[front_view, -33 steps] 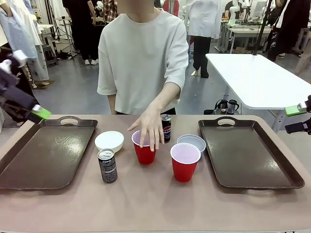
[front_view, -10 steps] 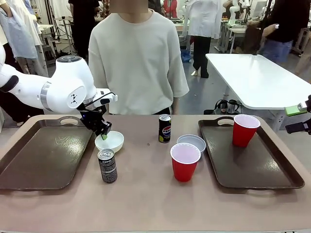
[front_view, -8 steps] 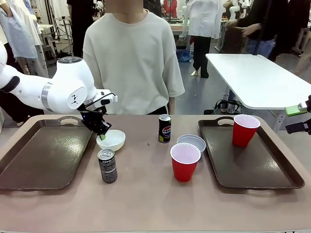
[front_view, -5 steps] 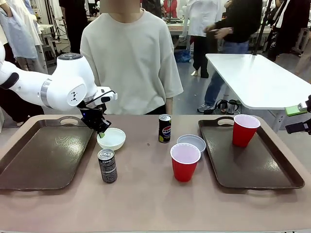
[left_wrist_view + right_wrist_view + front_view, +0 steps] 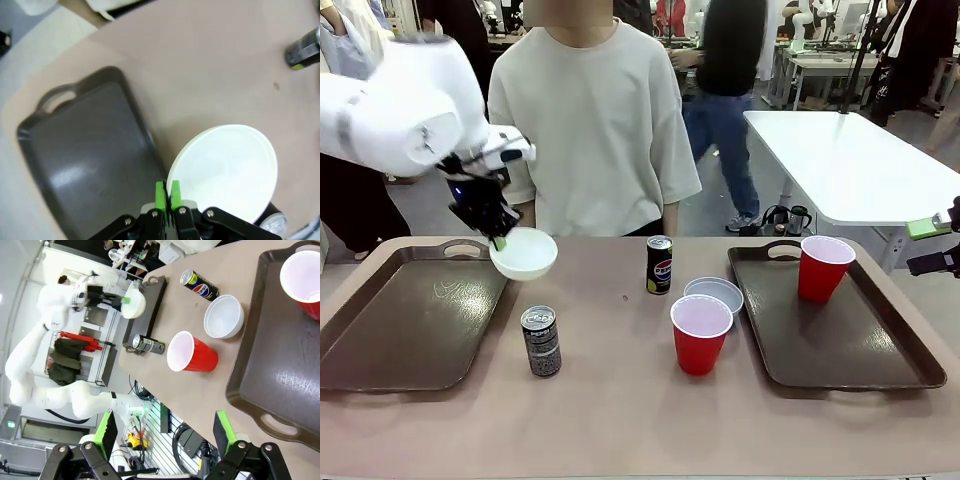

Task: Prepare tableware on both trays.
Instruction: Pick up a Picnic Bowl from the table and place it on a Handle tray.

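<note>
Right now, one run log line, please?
left end effector: shut on white bowl rim | right end effector: open | right tray: one red cup
</note>
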`<state>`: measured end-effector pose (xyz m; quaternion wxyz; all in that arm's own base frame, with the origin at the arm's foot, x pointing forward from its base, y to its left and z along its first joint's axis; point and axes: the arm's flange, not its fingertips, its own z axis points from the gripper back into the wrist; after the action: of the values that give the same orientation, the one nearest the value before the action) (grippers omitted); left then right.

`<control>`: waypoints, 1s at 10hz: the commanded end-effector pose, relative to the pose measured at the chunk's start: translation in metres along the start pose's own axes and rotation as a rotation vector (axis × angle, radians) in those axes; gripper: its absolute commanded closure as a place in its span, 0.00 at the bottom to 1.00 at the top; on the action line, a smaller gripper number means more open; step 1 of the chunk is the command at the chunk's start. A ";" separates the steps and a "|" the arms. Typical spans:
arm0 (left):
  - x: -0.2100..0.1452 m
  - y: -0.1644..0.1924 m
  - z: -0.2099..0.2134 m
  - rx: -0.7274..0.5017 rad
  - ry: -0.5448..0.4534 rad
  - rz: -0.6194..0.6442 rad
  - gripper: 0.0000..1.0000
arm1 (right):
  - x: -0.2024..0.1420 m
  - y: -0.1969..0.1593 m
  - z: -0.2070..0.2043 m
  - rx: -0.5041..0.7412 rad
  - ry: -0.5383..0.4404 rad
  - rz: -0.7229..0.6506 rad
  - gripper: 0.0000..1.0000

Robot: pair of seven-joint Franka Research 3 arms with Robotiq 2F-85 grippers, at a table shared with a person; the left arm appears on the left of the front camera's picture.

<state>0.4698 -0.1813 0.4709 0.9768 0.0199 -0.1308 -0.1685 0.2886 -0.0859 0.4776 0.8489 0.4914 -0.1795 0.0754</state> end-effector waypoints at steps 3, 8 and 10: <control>0.000 0.000 0.000 0.000 0.000 0.000 1.00 | 0.003 -0.001 -0.001 0.025 -0.015 0.020 0.00; -0.085 0.114 0.053 -0.144 0.049 0.129 0.96 | 0.003 -0.001 -0.001 0.025 -0.015 0.020 0.00; -0.107 0.139 0.056 -0.161 0.067 0.163 0.96 | 0.003 -0.001 -0.001 0.025 -0.015 0.020 0.00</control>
<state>0.4073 -0.0147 0.5136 0.9900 -0.0579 -0.0865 -0.0953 0.2893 -0.0862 0.4775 0.8496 0.4905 -0.1787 0.0751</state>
